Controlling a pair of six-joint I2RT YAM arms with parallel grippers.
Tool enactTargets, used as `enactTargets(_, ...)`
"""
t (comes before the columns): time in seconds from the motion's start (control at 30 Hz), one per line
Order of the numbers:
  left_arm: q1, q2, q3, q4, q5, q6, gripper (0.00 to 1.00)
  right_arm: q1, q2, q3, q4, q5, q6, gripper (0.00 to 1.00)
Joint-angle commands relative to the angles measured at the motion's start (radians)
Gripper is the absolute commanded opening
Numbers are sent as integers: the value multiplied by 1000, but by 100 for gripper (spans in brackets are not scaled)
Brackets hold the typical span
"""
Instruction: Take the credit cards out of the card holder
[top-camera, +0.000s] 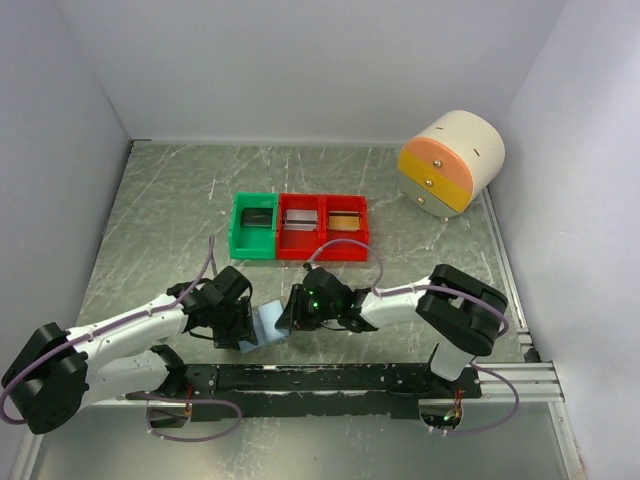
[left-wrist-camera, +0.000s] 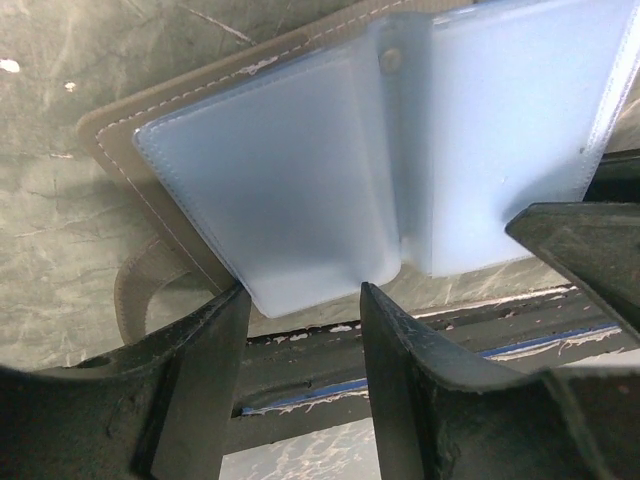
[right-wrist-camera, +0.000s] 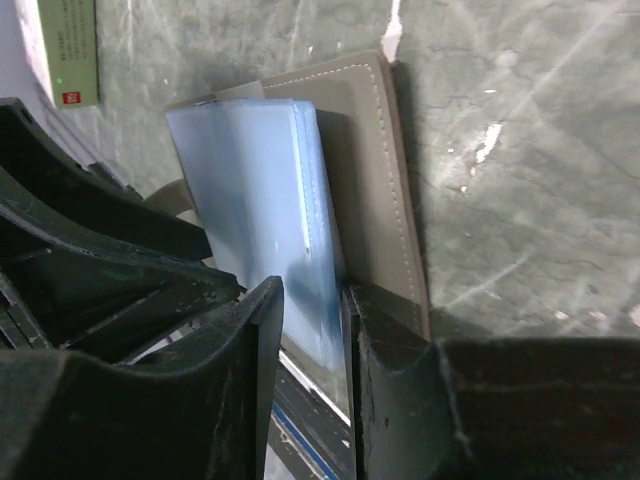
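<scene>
On the left gripper (left-wrist-camera: 300, 298) the fingers (left-wrist-camera: 200, 375) stand apart, straddling a blue pocket's lower edge. The right gripper (right-wrist-camera: 315, 320) pinches the pocket stack of the card holder (top-camera: 266, 324) — at the table's (top-camera: 150, 230) 6 o'clock. Both arms lie low, reaching inward — left arm (top-camera: 120, 335) from 8 o'clock, right arm (top-camera: 400, 298) from 3.

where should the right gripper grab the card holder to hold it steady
By the edge facing it, coming in from the right. The card holder is thin and flat there, so the right gripper can pinch across the blue pockets: one finger on each side of them, the grey cover outside the grip.
</scene>
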Motion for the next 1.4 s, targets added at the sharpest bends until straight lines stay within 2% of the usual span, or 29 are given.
enactTargets(0.0,-17,15,-50,103,-30,-8,59,5,45,-16,157,-75,65,30)
enactTargets(0.07,-17,12,-48,101,-33,-1,58,5,51,-11,163,-73,69,28)
enactTargets(0.17,-16,5,-41,89,-40,4,57,5,48,7,129,-53,63,21)
enactTargets(0.3,-17,-15,-40,80,-49,4,56,4,42,53,12,-16,25,11)
enactTargets(0.37,-16,-22,-37,76,-54,7,56,4,39,74,-46,1,1,12)
enactTargets(0.6,-17,-28,-21,73,-56,23,55,3,16,100,-135,48,-32,29)
enactTargets(0.93,-17,-25,-8,68,-65,34,53,3,11,182,-315,144,-92,34)
enactTargets(1.2,-17,-20,3,63,-70,43,52,4,11,213,-376,170,-125,33)
enactTargets(1.37,-16,-21,9,66,-68,52,52,4,-1,208,-379,170,-137,19)
